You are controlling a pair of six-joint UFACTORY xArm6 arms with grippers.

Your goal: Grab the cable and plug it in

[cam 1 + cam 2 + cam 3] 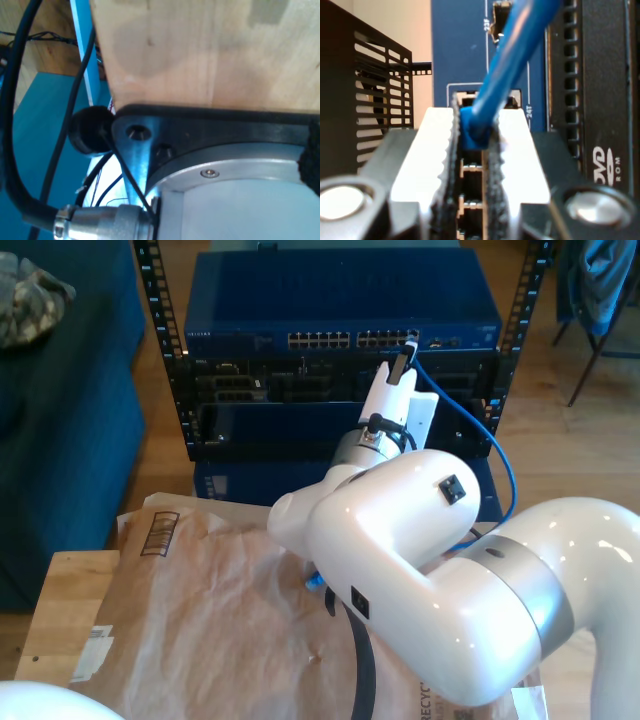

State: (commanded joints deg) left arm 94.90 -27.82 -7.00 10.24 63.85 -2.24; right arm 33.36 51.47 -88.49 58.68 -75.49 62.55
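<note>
Blue cable (512, 65) is pinched by its plug (472, 131) between the closed pads (495, 165) of our second gripper (473, 150), and the plug's long axis points straight on from the jaws toward a port (470, 98) of the blue network switch (340, 300), just beyond its tip; whether the tip touches the opening we cannot tell. In the exterior view that gripper (402, 365) reaches far toward the right end of the port row, the cable (497, 455) looping down at the exterior view's right. Our first gripper is open; its wrist view shows a pale wooden board (210, 50) and black robot cables (20, 150). Near us lies crumpled brown paper (210, 610) on a wooden table (65, 590), wood floor (570, 440) beyond.
</note>
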